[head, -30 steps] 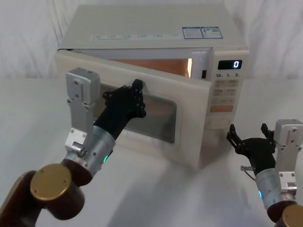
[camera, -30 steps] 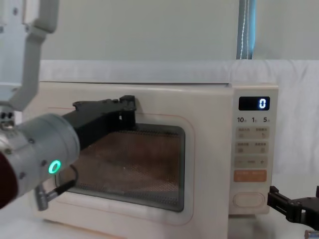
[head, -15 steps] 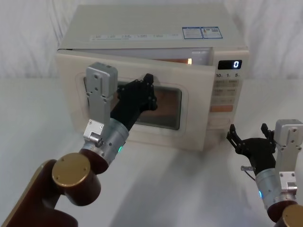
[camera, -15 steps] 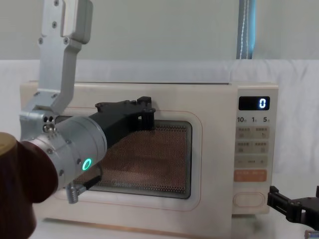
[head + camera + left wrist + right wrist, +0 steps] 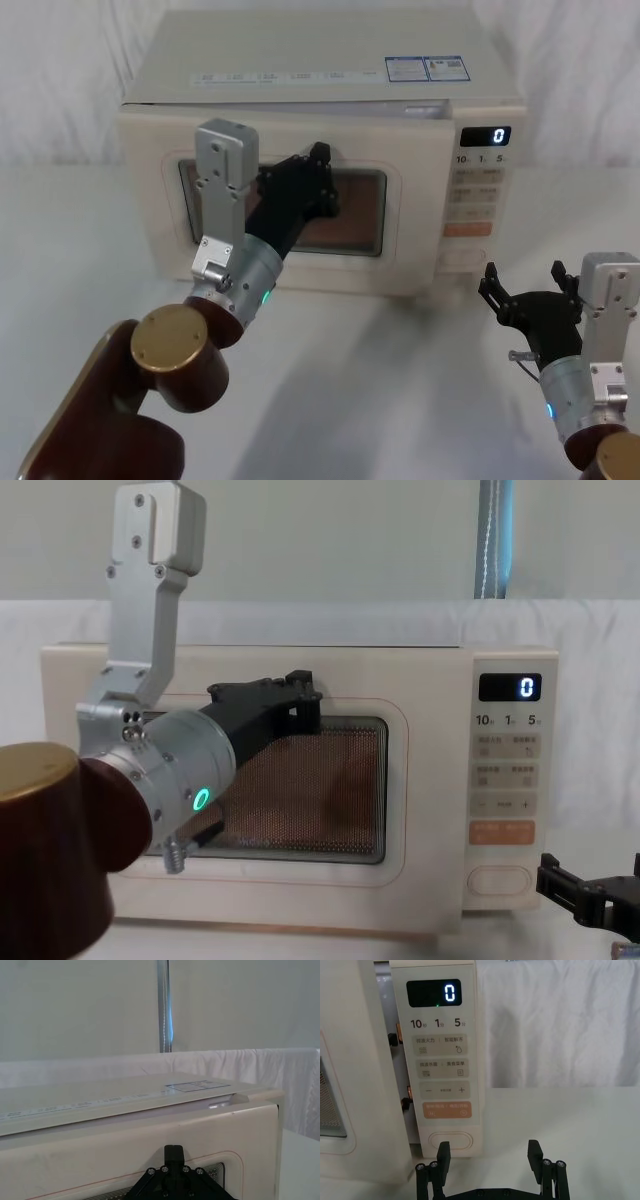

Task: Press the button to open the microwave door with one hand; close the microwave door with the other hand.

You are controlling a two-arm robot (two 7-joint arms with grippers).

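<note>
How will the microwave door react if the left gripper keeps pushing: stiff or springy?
The microwave door looks like a rigid panel on a left hinge, so probably stiff. The right wrist view shows a slight gap, so it may need a last firm push from the left gripper.

A white-draped table [image 5: 400,380] carries the cream microwave [image 5: 330,70].

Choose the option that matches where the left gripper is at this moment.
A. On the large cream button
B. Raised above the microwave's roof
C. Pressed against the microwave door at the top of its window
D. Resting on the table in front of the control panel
C: the left gripper is against the microwave door at the window's upper edge, while the right gripper hangs low by the control panel.
</note>
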